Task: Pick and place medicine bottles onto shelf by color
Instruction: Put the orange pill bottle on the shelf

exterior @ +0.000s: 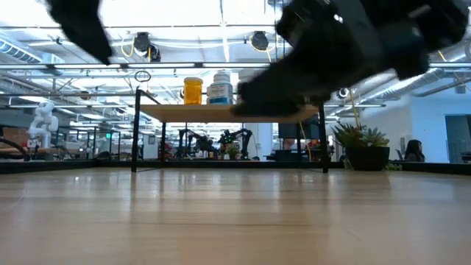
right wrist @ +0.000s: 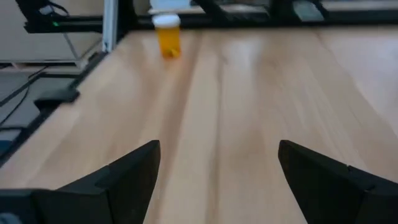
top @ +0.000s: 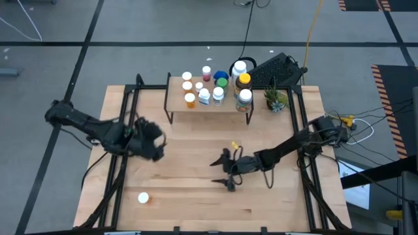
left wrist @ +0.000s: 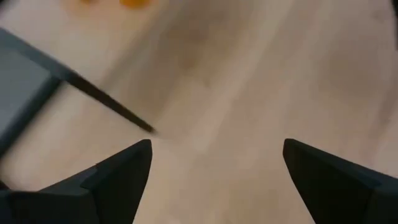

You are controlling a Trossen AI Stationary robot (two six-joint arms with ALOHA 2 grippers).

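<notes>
Medicine bottles stand crowded on the shelf at the far side of the tabletop: orange ones toward its left end, white, blue and green ones in the middle, taller white-capped ones at its right end. One orange bottle with a white cap stands alone near the front left corner of the tabletop. The left gripper hangs over the left part of the tabletop, fingers spread and empty. The right gripper sits low over the middle, fingers spread, holding nothing, facing the lone orange bottle. A potted plant stands just beside the shelf's right end.
</notes>
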